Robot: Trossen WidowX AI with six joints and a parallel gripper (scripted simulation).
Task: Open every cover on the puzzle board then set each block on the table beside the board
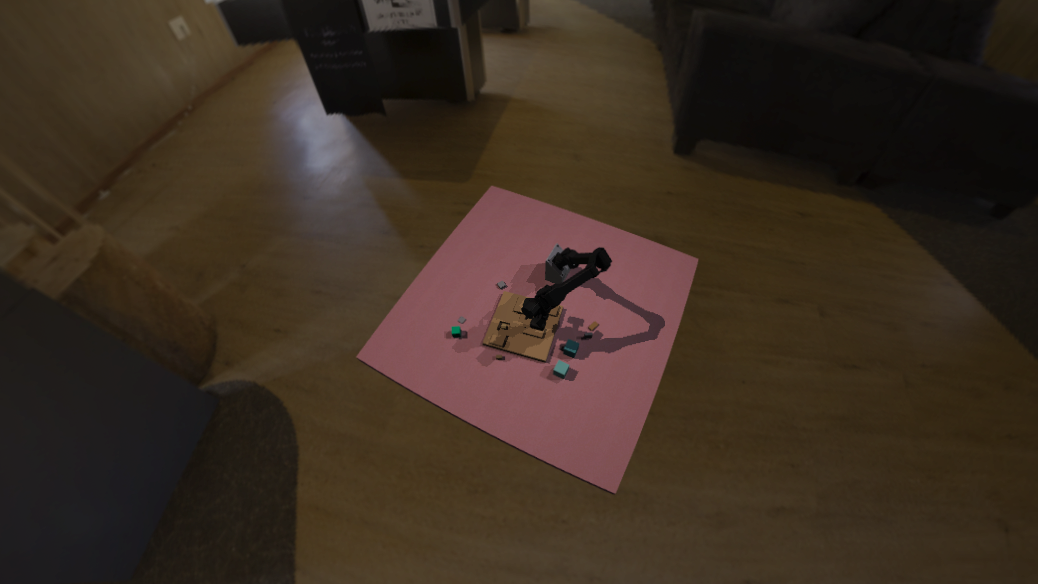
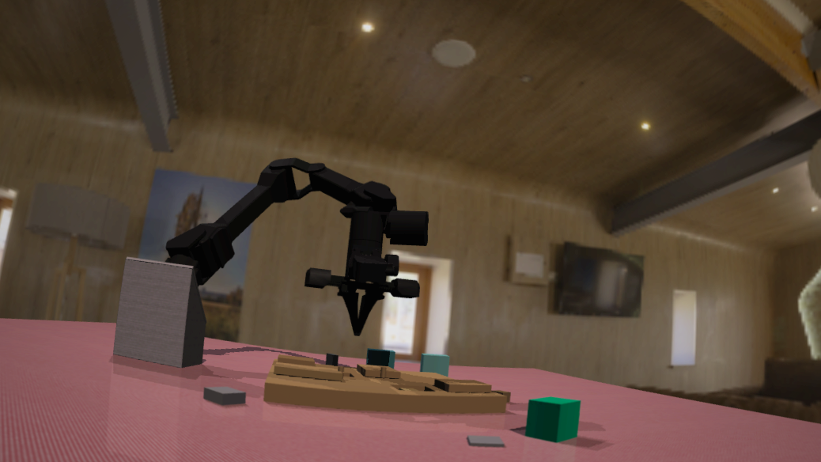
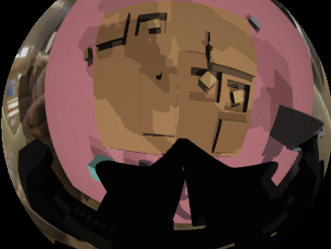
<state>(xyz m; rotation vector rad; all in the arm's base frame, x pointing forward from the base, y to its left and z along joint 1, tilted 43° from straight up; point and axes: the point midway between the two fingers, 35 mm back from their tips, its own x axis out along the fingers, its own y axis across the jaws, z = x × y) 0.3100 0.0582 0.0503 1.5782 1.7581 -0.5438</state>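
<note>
A black robot arm [image 1: 573, 283] [image 2: 247, 210] rises from a grey metal-look base [image 1: 550, 271] [image 2: 150, 316] [image 3: 295, 127] near the upper edge of the pink square tabletop [image 1: 471, 392] [image 2: 51, 396] [image 3: 68, 111], as seen from above. Its black two-finger gripper [image 1: 537, 323] [image 2: 357, 331] [image 3: 182, 141] points down over the tan wooden puzzle board [image 1: 516, 350] [image 2: 384, 399] [image 3: 119, 94], fingertips together with nothing between them and apart from the board. The board lies around the tabletop's middle, small tan pieces [image 3: 207, 80] showing in its recesses. A bright green cube [image 1: 455, 331] [image 2: 552, 419] rests off the board toward the left corner. A dark teal cube [image 1: 571, 347] [image 2: 380, 357] and a light teal cube [image 1: 561, 368] [image 2: 435, 364] [image 3: 93, 170] sit between the board and the right edge, the light one nearer the bottom corner. A thick grey flat piece [image 1: 501, 284] [image 2: 225, 395] [image 3: 254, 23] lies toward the left edge.
</note>
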